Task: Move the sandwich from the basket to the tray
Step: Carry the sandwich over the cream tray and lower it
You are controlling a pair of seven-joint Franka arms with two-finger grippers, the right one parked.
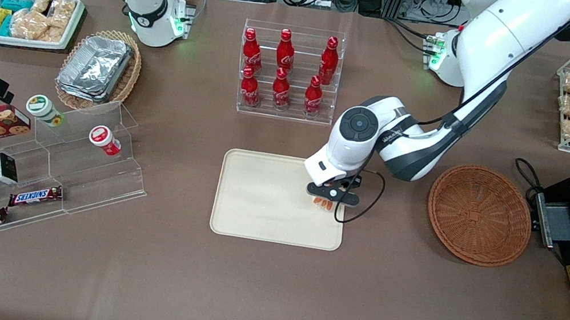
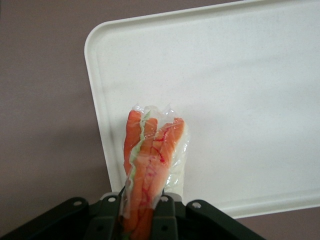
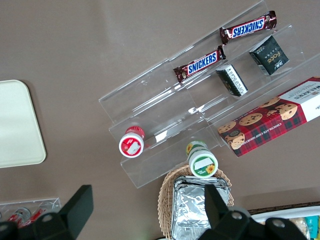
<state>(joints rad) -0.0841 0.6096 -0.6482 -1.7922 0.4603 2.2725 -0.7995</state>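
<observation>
A: Where is the sandwich?

B: Pinched in the claw. The two dark fingers press on its wrapped end, and the rest of the wedge sticks out past the fingertips, with the orange-red filling and a strip of green showing through clear film.

A: Is it down on anything?

B: I cannot tell whether it touches. In the front view only the orange edge of the sandwich peeks out under the claw, which hangs over the tray, at the tray's edge toward the working arm's end of the counter.

A: And from the wrist?

B: The sandwich lies over the tray close to one rounded corner, with the low rim and bare brown counter just beside it.

A: The basket?

B: The basket sits on the counter well apart from the claw, toward the working arm's end. Only wicker shows inside it.

A: What else is around?

B: A clear rack of red bottles stands farther from the front camera than the tray. Toward the parked arm's end is a clear stepped stand with two small tubs, chocolate bars and a biscuit box, and beside it an oval basket of foil containers.
</observation>
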